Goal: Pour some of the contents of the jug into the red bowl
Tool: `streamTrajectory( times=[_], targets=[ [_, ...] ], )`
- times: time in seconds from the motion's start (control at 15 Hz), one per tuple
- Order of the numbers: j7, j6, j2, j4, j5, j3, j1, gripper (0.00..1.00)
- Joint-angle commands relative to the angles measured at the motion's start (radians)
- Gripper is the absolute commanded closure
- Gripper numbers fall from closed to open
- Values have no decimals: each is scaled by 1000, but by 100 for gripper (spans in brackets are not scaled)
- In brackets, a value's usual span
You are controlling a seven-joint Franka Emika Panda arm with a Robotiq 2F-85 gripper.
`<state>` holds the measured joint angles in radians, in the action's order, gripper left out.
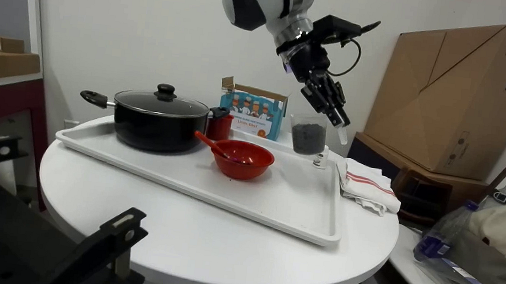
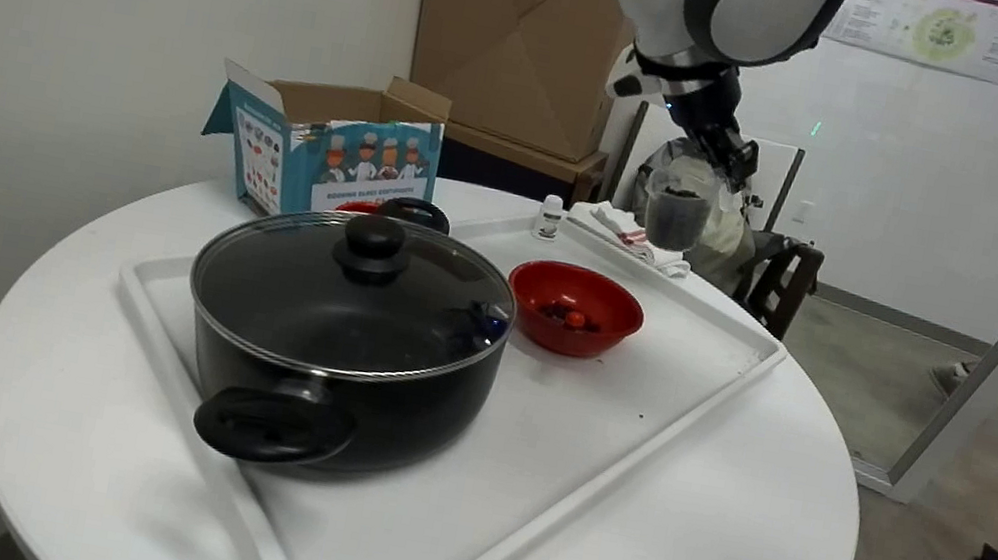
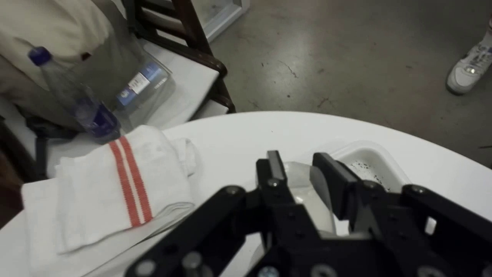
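The jug (image 1: 308, 137) is a clear, cup-like container partly filled with dark grey contents. It hangs in the air close to upright, off to one side of the red bowl in both exterior views. My gripper (image 3: 301, 169) is shut on the jug's translucent handle (image 3: 313, 200), which shows between the pads in the wrist view; the jug's body is mostly hidden there. The red bowl (image 2: 574, 305) sits on the tray, with dark bits inside and a red spoon (image 1: 208, 141) leaning over its rim.
A black lidded pot (image 1: 159, 125) and a red cup (image 1: 219, 128) stand on the white tray (image 1: 192, 187) beside the bowl. Also near are a blue box (image 2: 367, 162), a small white bottle (image 2: 549, 218) and a folded towel (image 3: 127, 184). Dark crumbs (image 3: 361, 167) lie on the tray.
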<state>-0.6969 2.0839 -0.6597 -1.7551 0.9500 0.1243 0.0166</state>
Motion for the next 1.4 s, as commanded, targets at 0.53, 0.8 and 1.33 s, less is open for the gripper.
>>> streamTrajectory(
  times=[0.53,0.8,1.33],
  targets=[
    [167,-268,-43,-20,536,-133,206,90],
    [197,-308,-80,-48,661,-152,218,90],
    [244,-388,-126,-123,869,-145,221,90]
  ],
)
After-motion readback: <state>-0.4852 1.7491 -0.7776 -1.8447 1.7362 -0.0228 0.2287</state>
